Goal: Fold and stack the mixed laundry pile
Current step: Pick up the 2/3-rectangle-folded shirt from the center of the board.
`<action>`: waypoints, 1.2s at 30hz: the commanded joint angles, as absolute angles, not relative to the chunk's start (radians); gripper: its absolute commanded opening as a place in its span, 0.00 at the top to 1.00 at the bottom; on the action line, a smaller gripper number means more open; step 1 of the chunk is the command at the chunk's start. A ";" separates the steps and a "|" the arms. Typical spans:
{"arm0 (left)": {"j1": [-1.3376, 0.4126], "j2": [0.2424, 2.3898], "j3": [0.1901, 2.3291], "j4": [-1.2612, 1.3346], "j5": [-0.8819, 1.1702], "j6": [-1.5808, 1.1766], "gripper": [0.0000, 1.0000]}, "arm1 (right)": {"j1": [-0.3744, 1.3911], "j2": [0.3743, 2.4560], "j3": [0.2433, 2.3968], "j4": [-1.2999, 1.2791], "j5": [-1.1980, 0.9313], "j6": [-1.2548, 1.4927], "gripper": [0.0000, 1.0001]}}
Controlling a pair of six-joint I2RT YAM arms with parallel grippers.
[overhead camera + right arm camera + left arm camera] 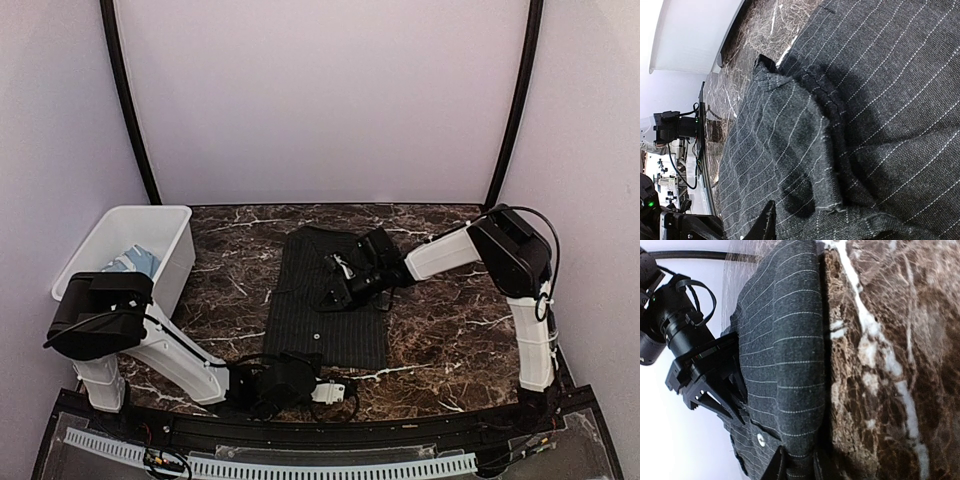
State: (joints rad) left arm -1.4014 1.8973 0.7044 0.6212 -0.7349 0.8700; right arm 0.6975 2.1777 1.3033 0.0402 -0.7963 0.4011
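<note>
Your bin (172,262) has the blue T-shirt (135,262) in it, black shirt (335,325) lies flat on the table (450,330). Your left tool (795,467) pinches its near hem; right tool (338,288) sits on its middle, can't tell if it's gripping

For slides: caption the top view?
Left hand and right hand at the pinstriped shirt on marble table; blue T-shirt in bin.

Light blue T-shirt (135,262), in bin (176,262) at nine o'clock: partly hidden by the left arm. Left gripper (796,467) fingertips: cut off at six o'clock.
</note>
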 commanded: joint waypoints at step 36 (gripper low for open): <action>-1.322 1.512 1.159 -0.633 -0.024 0.421 1.00 | 0.596 2.072 1.499 -0.246 -0.650 0.197 0.50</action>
